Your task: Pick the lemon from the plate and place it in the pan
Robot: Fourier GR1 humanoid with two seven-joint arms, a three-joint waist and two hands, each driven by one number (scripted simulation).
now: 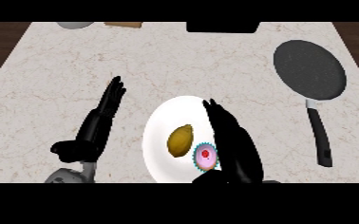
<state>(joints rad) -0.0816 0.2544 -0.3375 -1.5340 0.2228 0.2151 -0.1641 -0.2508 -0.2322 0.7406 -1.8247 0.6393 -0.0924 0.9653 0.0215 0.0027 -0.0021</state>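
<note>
Marbled counter (175, 66) fills the frame. At lower left the left hand (98, 123) rests with fingers straight. On the white plate (157, 123), lower centre, the lemon (180, 140) lies ungrasped beside a cupcake (205, 156). The right hand (231, 142) hovers alongside, fingers straight and together; closing round the lemon comes next. The pan (310, 70) waits upper right.

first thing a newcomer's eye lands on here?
Probably the white plate at bottom centre, holding a yellow-brown lemon and a small pink cupcake. The black right hand reaches over the plate's right side, fingers straight. Next is the dark pan at upper right, handle pointing toward the robot.
</note>
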